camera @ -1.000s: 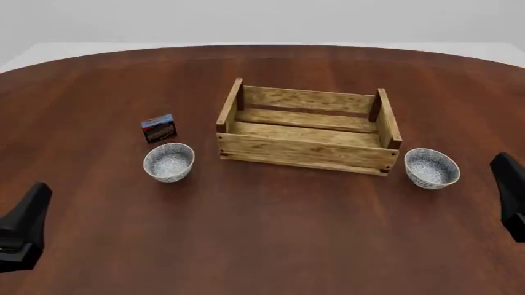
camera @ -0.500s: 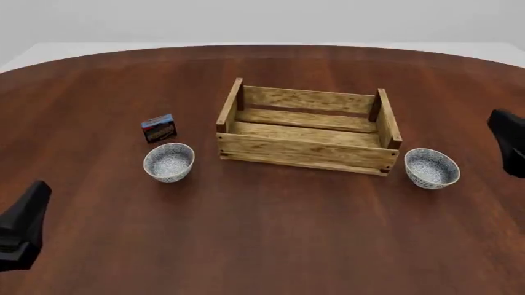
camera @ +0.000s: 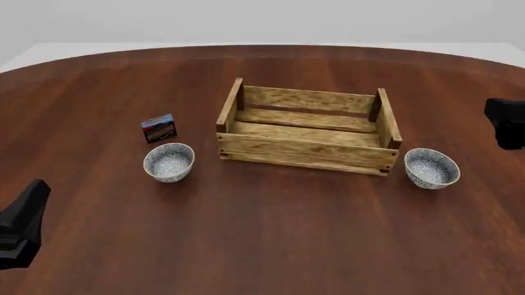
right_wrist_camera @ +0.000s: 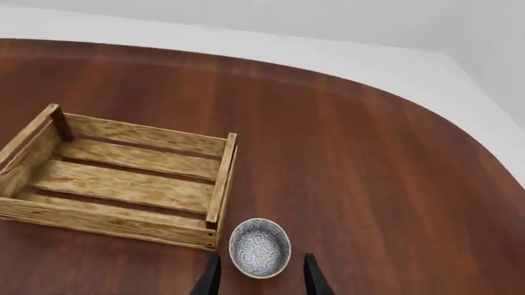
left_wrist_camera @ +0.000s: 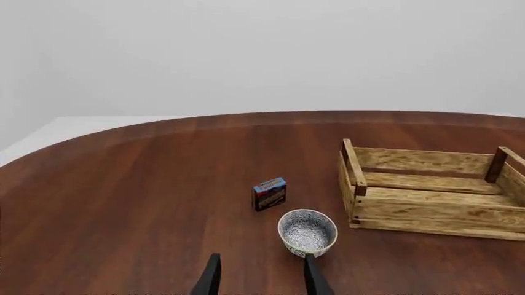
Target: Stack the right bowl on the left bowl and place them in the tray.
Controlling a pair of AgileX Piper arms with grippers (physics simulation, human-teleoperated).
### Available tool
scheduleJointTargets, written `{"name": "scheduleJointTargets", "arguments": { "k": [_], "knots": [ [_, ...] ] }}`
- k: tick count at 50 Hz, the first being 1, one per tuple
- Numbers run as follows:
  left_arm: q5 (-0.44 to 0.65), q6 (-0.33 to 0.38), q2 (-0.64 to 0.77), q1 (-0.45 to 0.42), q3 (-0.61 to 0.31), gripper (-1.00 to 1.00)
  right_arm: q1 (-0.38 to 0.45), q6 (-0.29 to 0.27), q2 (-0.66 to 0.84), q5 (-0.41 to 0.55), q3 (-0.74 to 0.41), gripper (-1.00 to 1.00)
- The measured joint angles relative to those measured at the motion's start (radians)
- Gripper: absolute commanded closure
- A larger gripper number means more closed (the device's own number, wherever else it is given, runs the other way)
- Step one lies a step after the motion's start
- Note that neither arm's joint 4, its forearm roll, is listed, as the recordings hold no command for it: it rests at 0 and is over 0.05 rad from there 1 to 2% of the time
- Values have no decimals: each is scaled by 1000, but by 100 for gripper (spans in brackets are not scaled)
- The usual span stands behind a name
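The left bowl (camera: 169, 161), white with a dense blue-grey pattern, stands on the table left of the tray (camera: 305, 129). The right bowl (camera: 431, 168) stands just off the tray's front right corner. Both bowls are upright and empty. The tray is a light-brown slatted wooden crate with nothing in it. My left gripper (left_wrist_camera: 260, 278) is open; the left bowl (left_wrist_camera: 308, 232) lies just beyond one finger. My right gripper (right_wrist_camera: 260, 276) is open above the right bowl (right_wrist_camera: 259, 247). In the front view only dark arm parts show at the left (camera: 21, 224) and right (camera: 506, 121) edges.
A small blue-and-red printed box (camera: 159, 128) stands upright just behind the left bowl, also visible in the left wrist view (left_wrist_camera: 269, 193). The round brown table (camera: 262, 233) curves away at the far edge against a pale background.
The right arm has risen and moved away from me along the right edge, from beside the right bowl to a spot level with the tray. The left arm has barely shifted.
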Motion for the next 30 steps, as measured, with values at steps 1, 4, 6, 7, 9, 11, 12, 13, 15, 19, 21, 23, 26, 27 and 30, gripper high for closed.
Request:
{"name": "scheduleJointTargets", "arguments": {
  "k": [1,4,6,7,9,11,12,13,15,19,21,23,26,27,30],
  "knots": [
    [0,-1,0,0,0,-100,-3,-2,8,-2,-1,-100],
    [6,-8,-6,-2,-1,-100,-14,-8,34,-10,-2,-100],
    [8,-9,-8,-1,-1,-100,-22,-11,52,-17,-2,-100],
    [8,-10,-9,-1,-1,-100,-26,-13,62,-21,-2,-100],
    [7,-11,-9,0,-1,-100,-34,-17,80,-30,-1,-100],
    [8,-12,-11,0,0,-100,-42,-21,98,-39,1,-100],
    [9,-13,-12,1,0,-100,-46,-23,107,-43,1,-100],
    [10,-13,-14,0,0,-100,-49,-25,115,-47,2,-100],
    [11,-14,-16,0,0,-100,-57,-29,133,-57,5,-100],
    [17,-17,-24,-1,-1,-100,-72,-35,170,-78,11,-100],
    [21,-18,-29,-1,-2,-100,-77,-38,189,-89,14,-100],
    [24,-19,-34,-2,-3,-100,-83,-39,209,-101,18,-100],
    [28,-20,-39,-5,-3,-100,-90,-42,237,-120,24,-100],
    [30,-20,-41,-6,-3,-100,-92,-42,247,-126,25,-100],
    [32,-19,-45,-7,-2,-100,-97,-44,274,-144,31,-100]
  ]
}}
